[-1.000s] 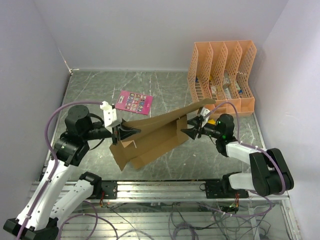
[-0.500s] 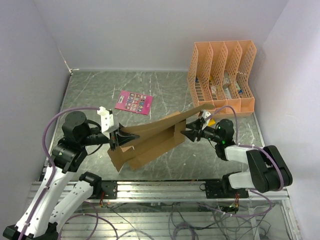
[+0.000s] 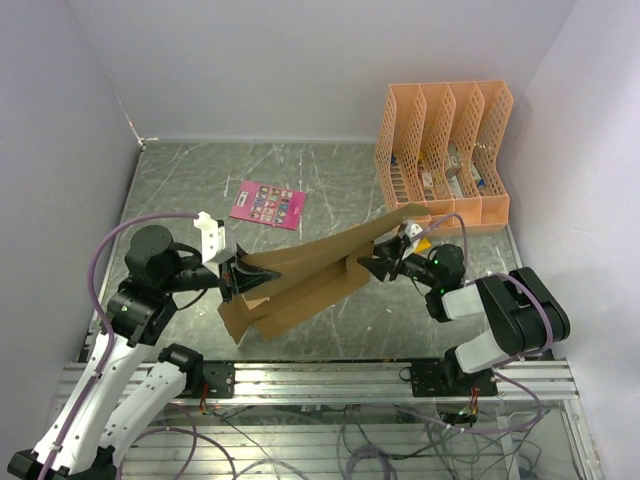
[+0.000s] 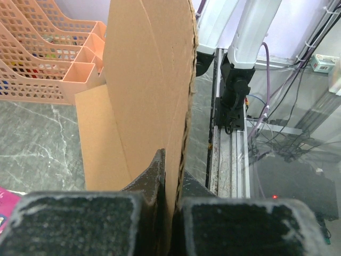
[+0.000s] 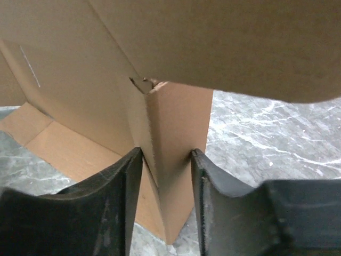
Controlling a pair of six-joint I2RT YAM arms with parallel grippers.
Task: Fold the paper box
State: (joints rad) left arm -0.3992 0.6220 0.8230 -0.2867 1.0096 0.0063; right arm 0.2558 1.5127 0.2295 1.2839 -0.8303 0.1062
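Observation:
The paper box [image 3: 310, 275] is a brown cardboard sheet, partly folded, standing tilted on the table between both arms. One long flap rises toward the back right. My left gripper [image 3: 245, 277] is shut on the box's left edge. In the left wrist view [image 4: 173, 165] its jaws pinch the upright cardboard panel [image 4: 144, 80]. My right gripper [image 3: 365, 266] is at the box's right end. In the right wrist view [image 5: 165, 154] its fingers are closing on both sides of a folded corner flap [image 5: 176, 117], under the big overhanging flap.
An orange lattice file organizer [image 3: 445, 150] stands at the back right, close behind the raised flap; it also shows in the left wrist view [image 4: 42, 58]. A small pink printed card [image 3: 266, 204] lies on the table behind the box. A metal rail [image 3: 320, 378] runs along the near edge.
My right gripper has closed further around the box's right end flap. My left gripper has drawn the box's left edge slightly nearer and lower. The raised flap has dropped a little.

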